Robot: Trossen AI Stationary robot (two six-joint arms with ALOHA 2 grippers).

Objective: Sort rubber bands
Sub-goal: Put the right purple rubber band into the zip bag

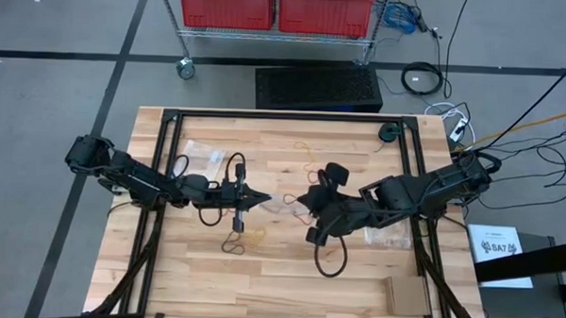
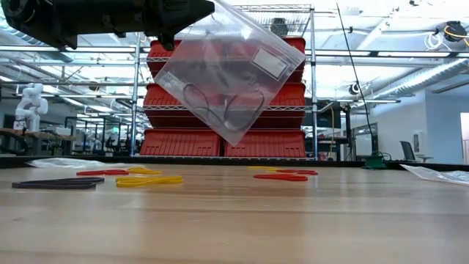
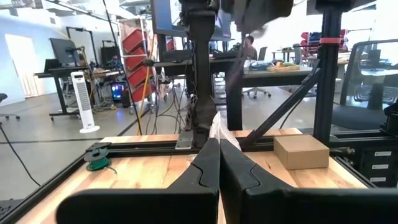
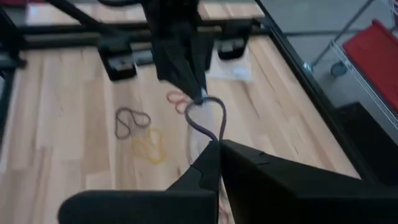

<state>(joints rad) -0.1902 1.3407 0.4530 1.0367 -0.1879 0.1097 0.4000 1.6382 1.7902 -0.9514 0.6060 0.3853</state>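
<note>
A clear plastic bag (image 2: 242,66) hangs tilted above the table's middle, with black rubber bands (image 2: 220,110) inside it. My left gripper (image 1: 263,198) is shut on the bag and my right gripper (image 1: 305,202), a gap away, on a dark rubber band. In the right wrist view a dark band loop (image 4: 208,112) shows between the two grippers. Loose rubber bands lie flat on the wood below: black (image 2: 55,183), red (image 2: 102,172), yellow (image 2: 146,180) and red (image 2: 282,176). My left gripper pinches an edge of the bag (image 3: 216,127) between its two fingers, coming nearly level from the table's left. The bag hangs below it, clear of the table. My right gripper (image 4: 217,146) is shut on the dark band loop, slanting down from the table's right.
Other clear bags lie at the far left (image 1: 203,154) and at the right (image 1: 389,238). A cardboard box (image 1: 406,294) sits near the right front corner. A green roll (image 1: 388,132) lies at the far right. Black frame rails (image 1: 160,174) border the table.
</note>
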